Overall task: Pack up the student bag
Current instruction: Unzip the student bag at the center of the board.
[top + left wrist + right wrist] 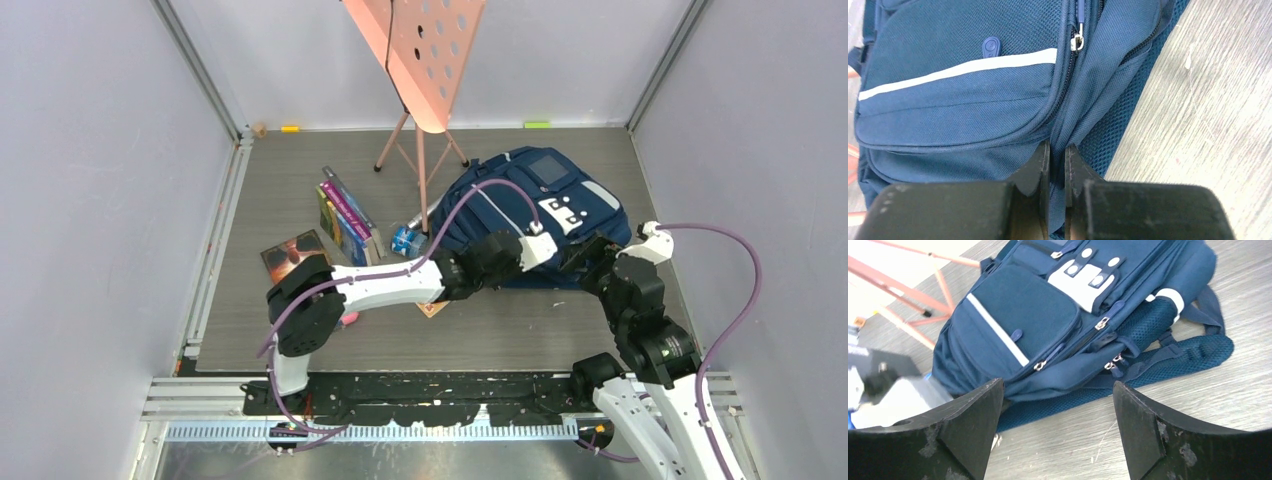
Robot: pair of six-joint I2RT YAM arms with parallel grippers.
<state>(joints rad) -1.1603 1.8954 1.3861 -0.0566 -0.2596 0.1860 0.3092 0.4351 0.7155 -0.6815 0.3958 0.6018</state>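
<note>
Toward the right of the table (520, 330) lies the student bag (590, 215), flat, front pockets up. Now the left pincer (1057, 165) is nipped tight on a fold of soft navy fabric beside the zip (1077, 41), apparently the main compartment's edge; the right pincer (1058, 385) hovers wide apart, holding nothing. Limp cloth, I'd say: grab seams, not panels

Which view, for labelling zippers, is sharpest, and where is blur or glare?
Left wrist is sharpest: student bag weave and zipper pull crisp, left gripper dark and soft. Right wrist: bag sharp, left arm at the left edge smeared, top-left corner washed out. Top external: even light, bag small.
</note>
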